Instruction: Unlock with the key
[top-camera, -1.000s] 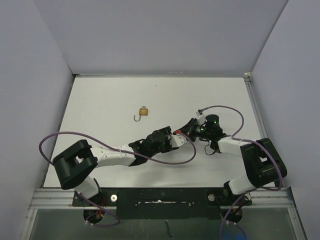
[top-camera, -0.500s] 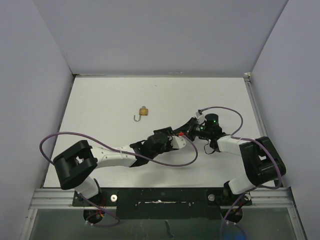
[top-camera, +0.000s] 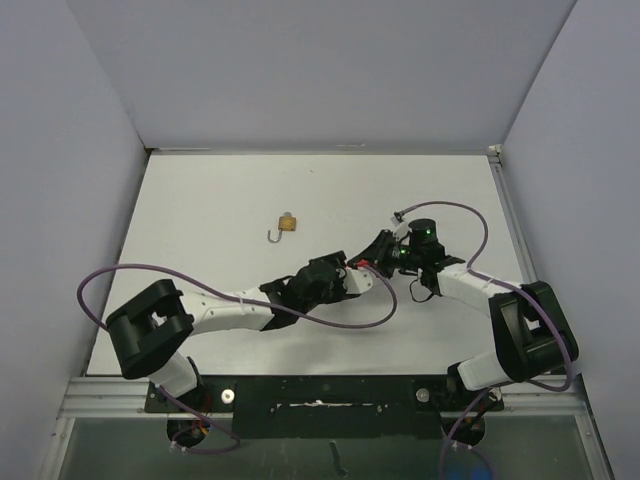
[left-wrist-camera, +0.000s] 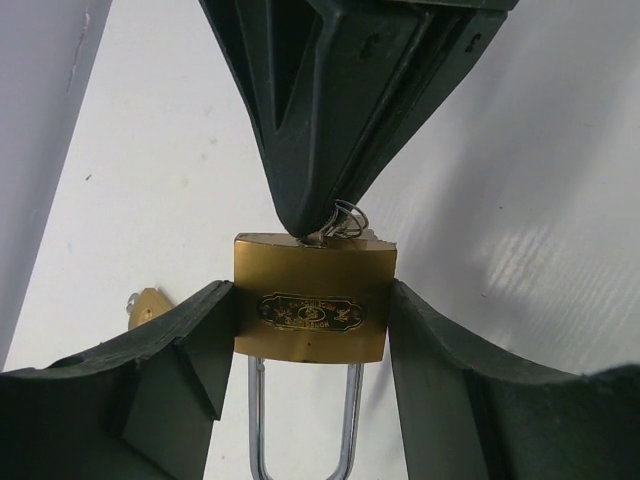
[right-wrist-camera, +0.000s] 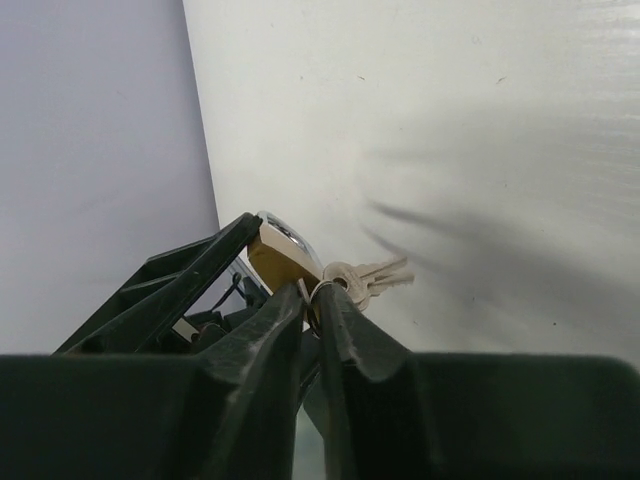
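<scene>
Top view: the left gripper (top-camera: 357, 279) and the right gripper (top-camera: 381, 251) meet tip to tip just right of centre, over the white table (top-camera: 200, 200). What sits between them is too small to make out here. A second small brass padlock (top-camera: 286, 224) with an open hooked shackle lies alone on the table, up and left of the grippers and well apart from them

Left wrist view: a rectangular brass padlock (left-wrist-camera: 312, 310) with a steel shackle fills the middle of the frame. The left gripper's jaws are partly spread and clamped on its two sides, and the shackle points to the bottom edge. From the top edge the right gripper's fingers taper to a point on the padlock's upper face, where a silver key bunch (left-wrist-camera: 348, 222) on a wire ring shows

Right wrist view: the right gripper's jaws are almost closed and pinch the silver key bunch at the ring. Two blades stick out to the right, and the padlock sits just left of the tips
</scene>
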